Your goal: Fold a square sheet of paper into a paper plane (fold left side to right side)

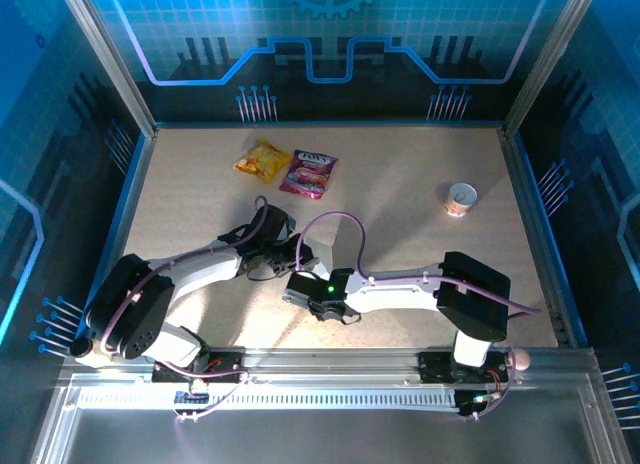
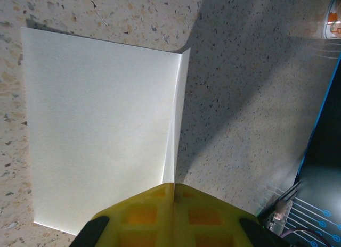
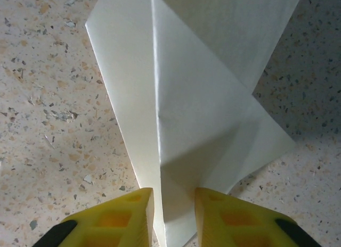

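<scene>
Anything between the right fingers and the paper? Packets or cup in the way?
Nothing visible. The paper runs straight into the gap between the right gripper's fingers, and the left gripper is shut on a raised flap of it. The yellow packet, pink packet and cup sit farther back, apart from both arms.

square sheet of paper point(image 2: 101, 130) | plain white, unmarked | left wrist view: lies flat across left and centre of frame, right edge lifted along a vertical fold | right wrist view: creased layers overlap, narrowing toward bottom centre
</scene>
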Controlling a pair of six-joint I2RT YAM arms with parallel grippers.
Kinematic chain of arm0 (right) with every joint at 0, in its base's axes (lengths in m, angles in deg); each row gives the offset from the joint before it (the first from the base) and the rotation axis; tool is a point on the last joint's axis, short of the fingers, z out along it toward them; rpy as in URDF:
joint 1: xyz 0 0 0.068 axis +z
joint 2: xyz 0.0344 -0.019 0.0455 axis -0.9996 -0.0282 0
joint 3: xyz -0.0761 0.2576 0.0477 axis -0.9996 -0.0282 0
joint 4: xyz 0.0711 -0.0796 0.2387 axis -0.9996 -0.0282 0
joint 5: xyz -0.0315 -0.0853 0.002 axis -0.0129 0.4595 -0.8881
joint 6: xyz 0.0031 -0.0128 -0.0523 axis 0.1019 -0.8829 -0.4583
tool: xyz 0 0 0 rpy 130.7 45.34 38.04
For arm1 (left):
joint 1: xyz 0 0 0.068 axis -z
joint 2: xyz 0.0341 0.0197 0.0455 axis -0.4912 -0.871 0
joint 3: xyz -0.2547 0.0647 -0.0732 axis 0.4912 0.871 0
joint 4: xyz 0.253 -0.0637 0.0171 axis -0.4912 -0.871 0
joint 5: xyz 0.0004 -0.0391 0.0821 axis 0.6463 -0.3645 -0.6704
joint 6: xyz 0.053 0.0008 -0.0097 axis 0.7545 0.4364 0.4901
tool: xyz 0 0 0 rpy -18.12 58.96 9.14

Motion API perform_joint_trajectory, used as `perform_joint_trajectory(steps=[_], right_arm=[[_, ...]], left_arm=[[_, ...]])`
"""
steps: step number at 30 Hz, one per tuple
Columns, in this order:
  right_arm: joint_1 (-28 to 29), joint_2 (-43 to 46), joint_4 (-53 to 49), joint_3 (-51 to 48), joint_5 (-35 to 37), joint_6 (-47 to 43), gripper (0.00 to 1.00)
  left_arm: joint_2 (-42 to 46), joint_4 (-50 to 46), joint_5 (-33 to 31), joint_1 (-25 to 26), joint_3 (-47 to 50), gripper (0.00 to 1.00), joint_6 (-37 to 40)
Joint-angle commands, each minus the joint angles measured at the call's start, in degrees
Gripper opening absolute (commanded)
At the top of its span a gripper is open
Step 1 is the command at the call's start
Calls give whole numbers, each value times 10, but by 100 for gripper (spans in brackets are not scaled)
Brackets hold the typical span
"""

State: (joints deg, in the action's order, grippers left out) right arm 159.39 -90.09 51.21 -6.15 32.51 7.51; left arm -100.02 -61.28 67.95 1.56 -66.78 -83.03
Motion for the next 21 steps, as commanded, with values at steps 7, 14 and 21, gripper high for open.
perform_joint_trajectory(steps=[7,14,21], right_arm=[[-14,-15,-7,-3,5,10,27],[-15,-18,-2,-4,-6,8,16],[-20,-19,-2,-9,-14,7,4]], left_arm=[[21,-24,-10,2,-9,4,8],[20,-26,-10,2,-10,5,10],[32,-55,-20,1,-21,26,31]])
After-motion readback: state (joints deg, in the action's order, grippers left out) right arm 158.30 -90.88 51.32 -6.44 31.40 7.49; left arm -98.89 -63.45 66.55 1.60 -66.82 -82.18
